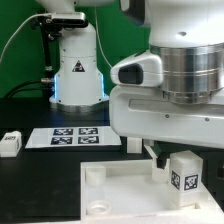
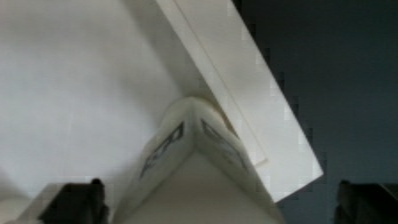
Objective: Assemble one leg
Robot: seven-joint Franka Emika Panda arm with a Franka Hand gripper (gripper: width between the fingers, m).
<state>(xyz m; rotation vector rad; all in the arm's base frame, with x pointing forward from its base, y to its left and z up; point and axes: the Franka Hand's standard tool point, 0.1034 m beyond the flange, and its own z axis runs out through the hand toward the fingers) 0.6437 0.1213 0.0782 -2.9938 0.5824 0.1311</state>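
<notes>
A leg (image 1: 185, 173), a small white block with a black-and-white tag, stands upright on the far right part of the large white panel (image 1: 110, 195). My gripper (image 1: 172, 152) hangs right over it, with one dark finger (image 1: 160, 158) showing. In the wrist view the leg (image 2: 196, 140) lies between my two fingers (image 2: 75, 203), with a gap on each side. The gripper (image 2: 217, 208) is open around it and does not touch it. The panel's edge (image 2: 231, 70) runs beside the leg. A second leg (image 1: 10, 143) lies on the table at the exterior view's left.
The marker board (image 1: 70, 136) lies flat behind the panel. The robot base (image 1: 78, 70) stands at the back with cables beside it. The panel has round corner sockets (image 1: 96, 174). Black table (image 2: 338, 60) shows past the panel's edge.
</notes>
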